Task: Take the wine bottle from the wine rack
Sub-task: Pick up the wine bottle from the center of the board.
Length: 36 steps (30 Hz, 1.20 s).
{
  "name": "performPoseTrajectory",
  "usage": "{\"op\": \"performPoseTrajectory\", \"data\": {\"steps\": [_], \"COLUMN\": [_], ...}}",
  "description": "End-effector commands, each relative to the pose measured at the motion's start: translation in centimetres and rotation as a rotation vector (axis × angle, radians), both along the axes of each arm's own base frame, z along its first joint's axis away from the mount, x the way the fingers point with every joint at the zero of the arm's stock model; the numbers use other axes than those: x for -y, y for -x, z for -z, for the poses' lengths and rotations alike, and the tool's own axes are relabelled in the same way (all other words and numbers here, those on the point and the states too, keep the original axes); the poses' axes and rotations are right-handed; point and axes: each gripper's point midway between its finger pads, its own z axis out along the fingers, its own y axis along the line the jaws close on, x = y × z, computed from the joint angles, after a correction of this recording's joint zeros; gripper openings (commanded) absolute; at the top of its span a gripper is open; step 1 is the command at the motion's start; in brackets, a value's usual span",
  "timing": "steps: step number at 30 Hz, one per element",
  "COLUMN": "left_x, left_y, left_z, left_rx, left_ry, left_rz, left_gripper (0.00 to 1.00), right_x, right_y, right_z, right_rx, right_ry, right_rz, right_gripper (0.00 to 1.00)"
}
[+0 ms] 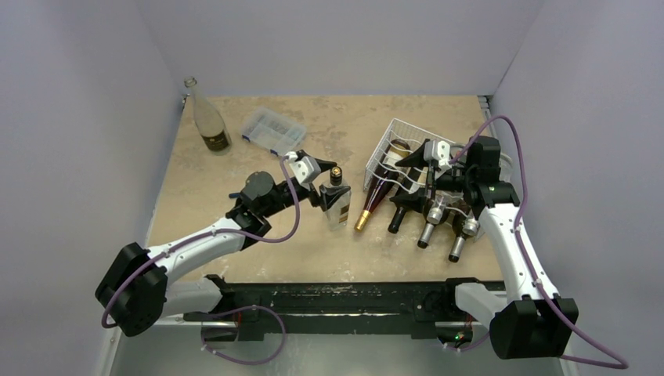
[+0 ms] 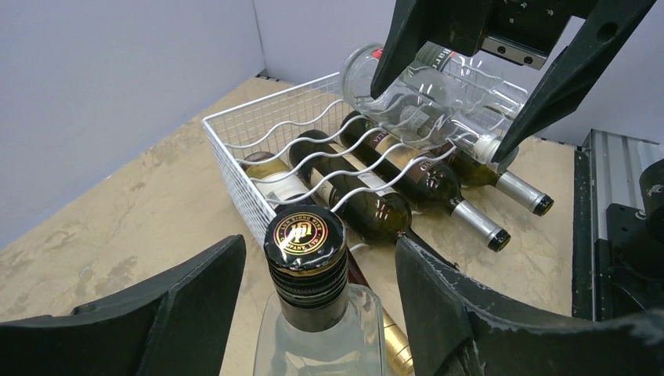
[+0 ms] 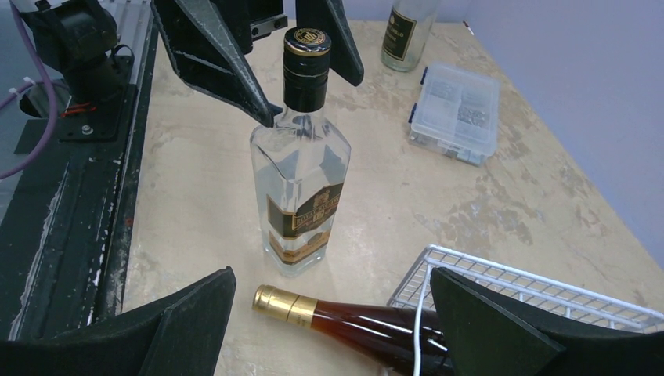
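Observation:
The white wire wine rack (image 1: 391,133) (image 2: 235,149) (image 3: 509,274) sits right of the table's middle with several bottles lying in it. An amber gold-capped wine bottle (image 1: 374,200) (image 3: 368,321) pokes out of its left side. A clear bottle (image 2: 438,86) lies on top, and my right gripper (image 1: 415,176) (image 2: 438,125) (image 3: 333,290) stands open above the rack. A square clear bottle with a black cap (image 1: 338,205) (image 2: 313,337) (image 3: 301,188) stands upright on the table left of the rack. My left gripper (image 1: 333,178) (image 2: 317,258) flanks its neck, open, with a gap on each side.
A tall clear bottle (image 1: 210,121) (image 3: 407,31) stands at the back left corner. A clear plastic compartment box (image 1: 272,129) (image 3: 458,110) lies beside it. Grey walls close in three sides, and a black rail (image 1: 329,301) runs along the near edge.

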Motion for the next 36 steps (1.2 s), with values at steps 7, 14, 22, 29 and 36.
{"op": "performPoseTrajectory", "data": {"steps": [7, 14, 22, 29, 36], "left_x": [1.03, 1.32, 1.37, 1.37, 1.38], "left_y": [-0.32, -0.20, -0.31, -0.39, -0.41], "left_z": [-2.64, -2.61, -2.48, -2.36, -2.20], "left_rx": [0.056, 0.062, 0.072, 0.076, 0.076], "left_ry": [0.036, 0.015, -0.005, -0.019, -0.027], "left_rz": [0.002, 0.000, -0.011, -0.019, -0.023], "left_gripper": [0.58, 0.48, 0.43, 0.40, 0.40], "right_x": [0.04, 0.02, 0.06, 0.03, 0.00], "right_y": [0.27, 0.31, 0.29, 0.36, 0.41], "right_z": [-0.21, -0.25, -0.20, -0.22, -0.38], "right_rx": [0.017, 0.018, 0.016, 0.016, 0.018], "right_ry": [-0.010, -0.011, -0.012, -0.012, -0.017], "right_rz": [-0.015, -0.017, -0.015, -0.017, -0.022], "right_gripper": [0.99, 0.99, 0.99, 0.99, 0.99]}}
